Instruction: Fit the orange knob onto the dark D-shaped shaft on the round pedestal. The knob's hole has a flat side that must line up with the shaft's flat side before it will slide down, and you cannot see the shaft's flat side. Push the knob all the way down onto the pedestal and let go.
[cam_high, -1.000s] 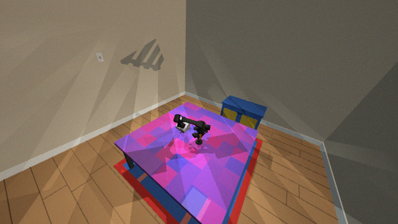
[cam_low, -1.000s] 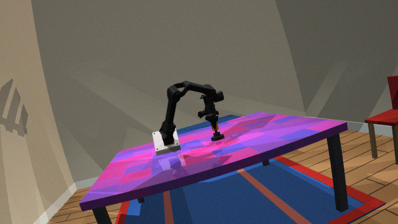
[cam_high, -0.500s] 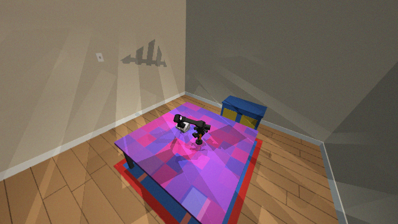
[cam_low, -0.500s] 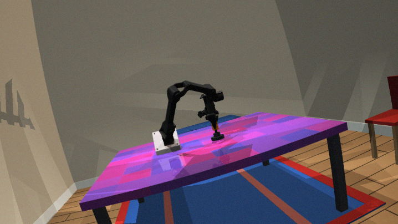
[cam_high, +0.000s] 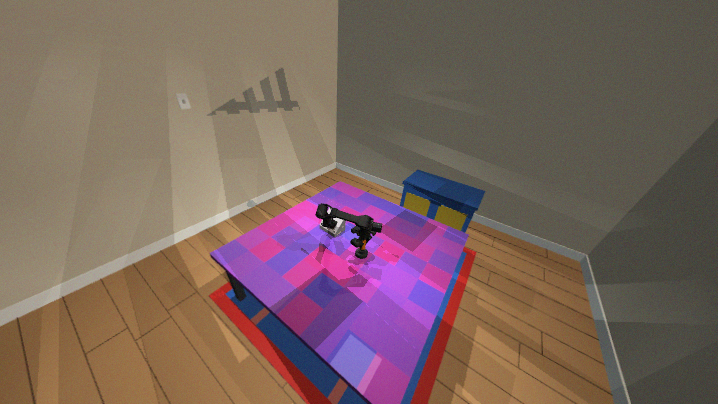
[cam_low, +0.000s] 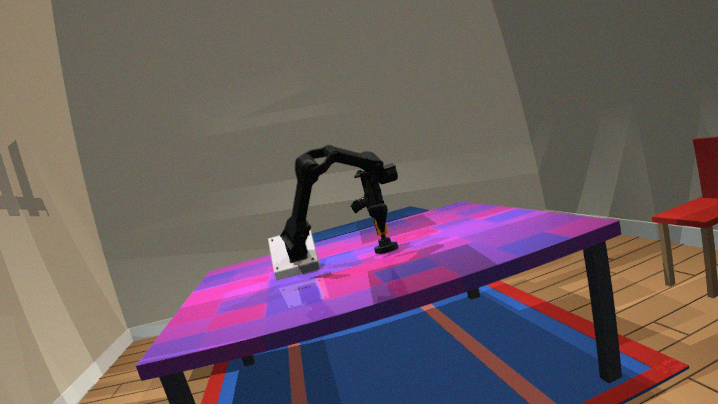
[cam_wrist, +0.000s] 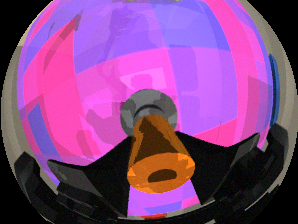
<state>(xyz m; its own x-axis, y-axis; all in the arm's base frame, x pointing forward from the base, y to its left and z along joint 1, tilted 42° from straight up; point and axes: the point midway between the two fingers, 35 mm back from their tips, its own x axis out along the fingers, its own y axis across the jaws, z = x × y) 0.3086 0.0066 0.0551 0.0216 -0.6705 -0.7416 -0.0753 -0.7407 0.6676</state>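
The orange knob (cam_high: 364, 245) (cam_low: 383, 230) (cam_wrist: 159, 142) is roughly upright between the fingers. Its near end face in the wrist view shows a dark D-shaped opening. My gripper (cam_high: 364, 242) (cam_low: 382, 226) (cam_wrist: 160, 157) is shut on the knob, with a black finger on either side. The dark round pedestal (cam_high: 361, 254) (cam_low: 386, 247) (cam_wrist: 167, 101) stands on the table directly below. In the exterior view a narrow dark part rises from the pedestal to the knob's lower end. The shaft's flat side is hidden. I cannot tell whether the knob has slid onto the shaft.
The arm's white base (cam_high: 331, 227) (cam_low: 296, 270) is on the patchwork-coloured table (cam_high: 401, 321) (cam_low: 527, 226), beyond the pedestal in the top view. A blue and yellow cabinet (cam_high: 441, 188) stands beyond the table, and a red chair (cam_low: 685, 211) stands on the floor. Shadows cross the table.
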